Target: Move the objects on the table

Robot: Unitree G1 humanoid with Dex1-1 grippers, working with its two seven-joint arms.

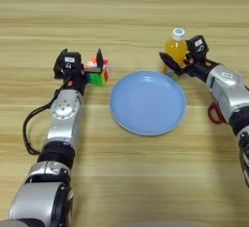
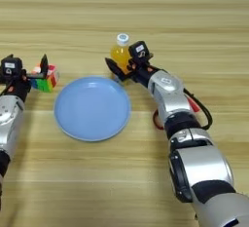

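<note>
Table (image 1: 126, 7), a broad light wooden top with horizontal plank grain, fills both views. At its middle we see a round pale blue plate (image 1: 147, 102), lying flat with nothing on it. Left of the plate, the left gripper (image 1: 91, 65) sits at the small multicoloured puzzle cube (image 1: 98, 72): one black finger stands upright at the cube's far side, the fingers are spread wide open, and we cannot tell whether the cube is between them. The cube rests on the table just beside the plate's left rim. Right of the plate, the right gripper (image 1: 176, 61) is at the small orange-juice bottle with white cap (image 1: 176, 47), which stands upright just behind the plate's far-right rim; one black finger lies across the bottle's lower front, but we cannot tell if the grip is closed on it. Beneath the right forearm we spot red loops of scissor handles (image 1: 214, 113), mostly hidden by the arm.
</note>
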